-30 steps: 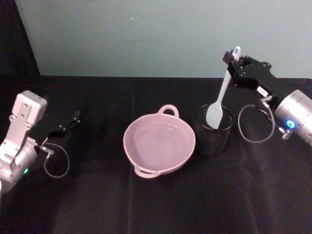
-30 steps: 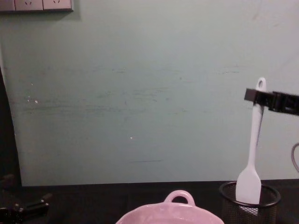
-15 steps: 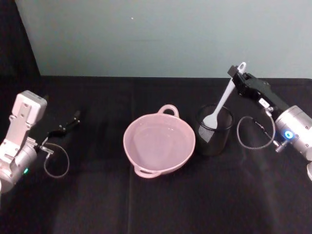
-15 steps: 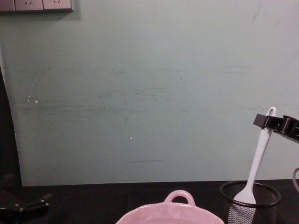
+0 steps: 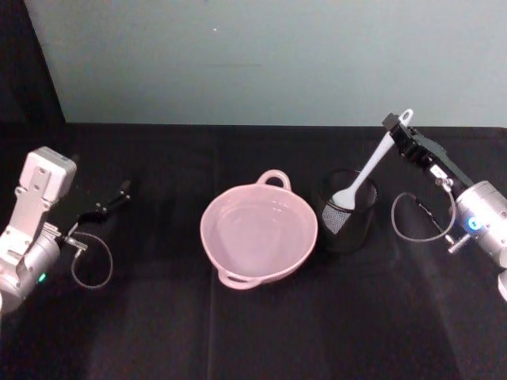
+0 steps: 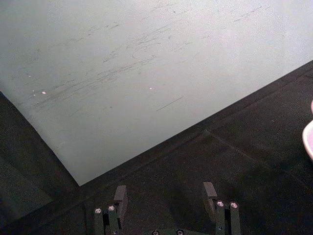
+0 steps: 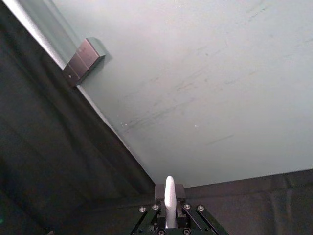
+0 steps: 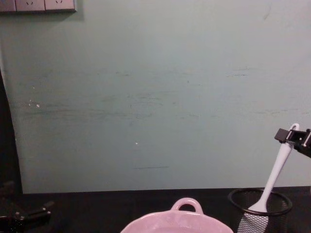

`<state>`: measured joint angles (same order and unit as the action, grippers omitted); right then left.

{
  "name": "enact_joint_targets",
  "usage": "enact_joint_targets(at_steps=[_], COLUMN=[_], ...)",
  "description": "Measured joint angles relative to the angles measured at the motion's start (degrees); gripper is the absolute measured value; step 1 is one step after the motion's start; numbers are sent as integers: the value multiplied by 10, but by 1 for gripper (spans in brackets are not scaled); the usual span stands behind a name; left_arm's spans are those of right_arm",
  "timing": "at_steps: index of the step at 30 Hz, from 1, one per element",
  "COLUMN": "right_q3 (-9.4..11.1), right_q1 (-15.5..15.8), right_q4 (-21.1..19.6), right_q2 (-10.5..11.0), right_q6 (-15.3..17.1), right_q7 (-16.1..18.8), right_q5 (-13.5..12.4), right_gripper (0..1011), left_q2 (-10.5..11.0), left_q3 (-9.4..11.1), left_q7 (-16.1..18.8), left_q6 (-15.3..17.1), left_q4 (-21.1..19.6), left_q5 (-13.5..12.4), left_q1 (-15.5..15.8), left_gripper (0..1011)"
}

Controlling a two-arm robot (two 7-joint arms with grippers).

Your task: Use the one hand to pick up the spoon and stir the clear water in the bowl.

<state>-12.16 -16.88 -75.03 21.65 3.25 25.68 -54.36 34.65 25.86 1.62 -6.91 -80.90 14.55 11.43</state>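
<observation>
The white spoon leans to the right with its blade down inside the black mesh cup. My right gripper is shut on the top of the spoon's handle, just below its hole, above and right of the cup. From the right wrist, the handle end pokes up between the closed jaws. The chest view has the spoon slanting into the cup. The pale pink bowl sits left of the cup, holding clear water. My left gripper rests open at the far left.
A black cloth covers the table and a pale green wall stands behind it. Cable loops hang by both wrists. The bowl's loop handle faces the wall. The left gripper has nothing between its fingers.
My right gripper has dropped and drifted right with the spoon. The spoon now tilts more and its blade sits deeper in the mesh cup. The left arm has not moved.
</observation>
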Motion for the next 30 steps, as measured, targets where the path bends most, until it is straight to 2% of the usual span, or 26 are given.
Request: enact_joint_targets(at_steps=[4, 12, 30], right_q3=[0, -10, -33], right_q1=[-1, -5, -14], right_q4=[11, 22, 36], right_q2=[-1, 2, 11], right_q6=[1, 0, -12], right_q7=[2, 1, -1], right_q5=[-16, -28, -27], right_gripper=[114, 114, 114], left_q2=[0, 0, 0], left_q3=[0, 0, 0], left_q7=[0, 0, 0], left_q6=[0, 0, 0], left_q4=[0, 0, 0], left_q5=[0, 0, 0], left_q1=[0, 0, 0], left_gripper=[1011, 1011, 1011])
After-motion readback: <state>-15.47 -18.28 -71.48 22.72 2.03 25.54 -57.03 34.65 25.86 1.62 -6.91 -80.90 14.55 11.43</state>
